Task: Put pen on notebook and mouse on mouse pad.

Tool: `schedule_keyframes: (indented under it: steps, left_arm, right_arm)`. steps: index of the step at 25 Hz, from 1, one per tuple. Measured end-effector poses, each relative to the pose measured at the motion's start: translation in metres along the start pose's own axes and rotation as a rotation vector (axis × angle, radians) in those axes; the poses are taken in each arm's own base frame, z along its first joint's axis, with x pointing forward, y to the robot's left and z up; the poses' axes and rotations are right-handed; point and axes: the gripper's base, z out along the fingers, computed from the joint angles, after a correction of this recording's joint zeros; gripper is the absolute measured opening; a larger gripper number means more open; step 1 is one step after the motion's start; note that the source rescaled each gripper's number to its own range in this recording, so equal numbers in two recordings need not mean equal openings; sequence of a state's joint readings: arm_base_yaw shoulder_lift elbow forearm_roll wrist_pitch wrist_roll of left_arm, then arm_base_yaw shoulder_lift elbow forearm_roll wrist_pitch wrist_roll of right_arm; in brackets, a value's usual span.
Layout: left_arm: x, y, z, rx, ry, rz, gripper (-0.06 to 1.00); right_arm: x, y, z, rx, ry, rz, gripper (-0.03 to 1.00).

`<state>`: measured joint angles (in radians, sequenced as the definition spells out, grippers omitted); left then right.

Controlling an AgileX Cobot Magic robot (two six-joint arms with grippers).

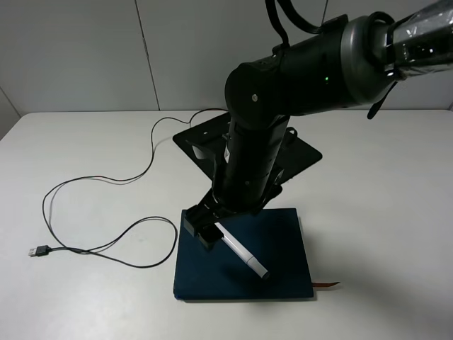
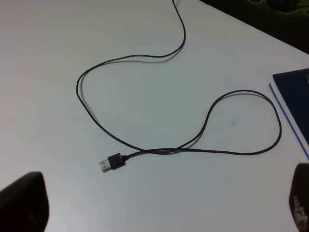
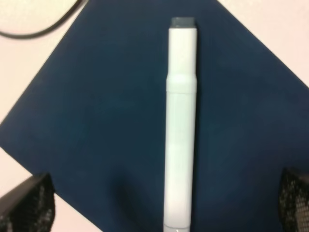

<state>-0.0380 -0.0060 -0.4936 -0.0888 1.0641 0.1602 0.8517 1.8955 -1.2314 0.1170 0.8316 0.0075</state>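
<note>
R gripper (image 1: 212, 230) sits low over the notebook (image 1: 283, 248), jaws spread wide, nothing clamped: in the R wrist view the pen (image 3: 181, 125) lies flat on the blue cover between the two fingertips (image 3: 29, 205), apart from both. So pen's on the notebook, slanting across its left half, grey cap end twd the front edge; that half of the job looks done. L gripper (image 2: 159, 208) is also wide open & empty, hovering over bare table (image 2: 72, 48) w/ the USB plug (image 2: 111, 162) and loops of cable (image 2: 241, 121) below it; notebook corner just shows at the side. Mouse pad (image 1: 301, 152) lies behind the notebook, mostly hidden by the R arm; can't see the mouse itself, only its cable running back twd the pad. Step in hand, my read: R arm clears off. Do it well = lift straight up before swinging away, so a fingertip doesn't nudge the pen & roll it off the cover. Next, locate the mouse once the arm's out of the way; mind the cable loops so they don't snag or drag.
</note>
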Motion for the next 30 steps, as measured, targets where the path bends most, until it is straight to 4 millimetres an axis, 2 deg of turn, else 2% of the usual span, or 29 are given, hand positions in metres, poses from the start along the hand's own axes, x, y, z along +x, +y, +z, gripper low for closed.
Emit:
schedule_keyframes:
  steps: [5, 11, 27, 28, 30]
  left_arm:
    - [0.0, 0.0, 0.0, 0.0, 0.0, 0.0, 1.0]
    - [0.0, 0.0, 0.0, 0.0, 0.0, 0.0, 1.0]
    - [0.0, 0.0, 0.0, 0.0, 0.0, 0.0, 1.0]
    - [0.0, 0.0, 0.0, 0.0, 0.0, 0.0, 1.0]
    - [0.0, 0.0, 0.0, 0.0, 0.0, 0.0, 1.0]
  right_arm:
    - [0.0, 0.001, -0.01, -0.003, 0.047, -0.011, 1.0]
    - [0.004, 0.001, -0.035, 0.018, 0.051, -0.042, 1.0]
    - [0.04, -0.01, -0.143, 0.208, -0.1, -0.138, 1.0]
    - [0.04, -0.01, -0.143, 0.208, -0.1, -0.138, 1.0]
    - [0.05, -0.016, -0.162, 0.236, -0.133, -0.142, 1.0]
